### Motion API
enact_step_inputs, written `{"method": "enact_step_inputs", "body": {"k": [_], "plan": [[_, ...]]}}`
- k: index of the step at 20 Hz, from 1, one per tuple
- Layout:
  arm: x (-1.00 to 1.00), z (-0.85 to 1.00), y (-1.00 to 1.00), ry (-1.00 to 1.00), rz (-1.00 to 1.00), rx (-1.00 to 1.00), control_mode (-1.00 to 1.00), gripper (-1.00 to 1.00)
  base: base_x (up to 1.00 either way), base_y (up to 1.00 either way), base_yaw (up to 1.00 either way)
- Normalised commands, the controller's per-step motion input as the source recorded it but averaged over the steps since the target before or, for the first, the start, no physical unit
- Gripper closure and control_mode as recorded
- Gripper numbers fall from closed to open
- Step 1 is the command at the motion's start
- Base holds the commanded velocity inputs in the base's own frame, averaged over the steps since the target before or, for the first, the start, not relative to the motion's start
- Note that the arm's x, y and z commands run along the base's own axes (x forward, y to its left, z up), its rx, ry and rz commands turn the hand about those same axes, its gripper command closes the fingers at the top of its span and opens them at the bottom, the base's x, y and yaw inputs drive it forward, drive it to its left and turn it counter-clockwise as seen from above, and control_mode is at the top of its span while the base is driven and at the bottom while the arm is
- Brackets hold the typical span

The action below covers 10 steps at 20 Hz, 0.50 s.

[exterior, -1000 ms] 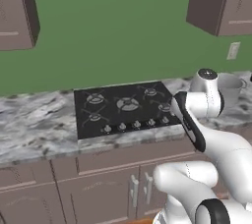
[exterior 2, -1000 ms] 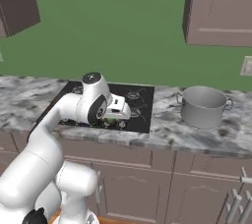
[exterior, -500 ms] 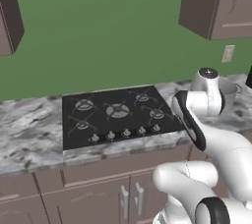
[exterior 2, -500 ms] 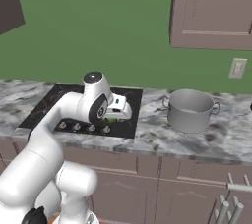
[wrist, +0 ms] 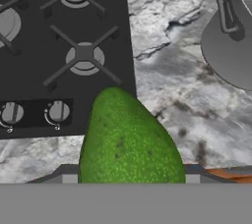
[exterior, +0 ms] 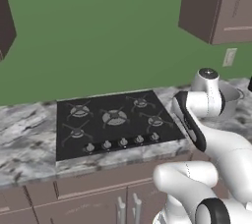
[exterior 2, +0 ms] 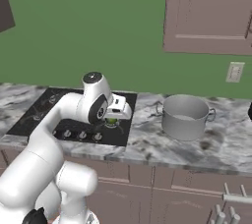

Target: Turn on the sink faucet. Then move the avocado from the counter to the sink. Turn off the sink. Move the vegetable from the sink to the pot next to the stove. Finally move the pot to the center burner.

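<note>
Carrying the avocado in the gripper, jaws closed on it (a green bit shows under the hand in the right base view). It hangs over the right front corner of the stove, above where the knobs meet the counter. Pot stands on the counter right of the stove, apart from the hand, looks empty.

Handling, my read: avocado is light, firm, not fragile, but the skin is rounded and tapering, so it can squirt out of a flat two-finger pinch. Best hold is across the widest part, which is about where the jaws seem to sit (fingertips are hidden behind the fruit, can't confirm contact points). Pot is stiff metal and heavier; take it by the rim or a side handle, not the wall.
</note>
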Motion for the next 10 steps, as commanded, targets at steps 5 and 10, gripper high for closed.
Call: {"method": "enact_step_inputs", "body": {"k": [5, 10], "plan": [[0.0, 0.0, 0.0, 0.0, 0.0, 0.0, 1.0, 1.0, 0.37, -0.37, 0.01], [0.0, 0.0, 0.0, 0.0, 0.0, 0.0, 1.0, 1.0, 0.47, -0.04, 0.06]]}}
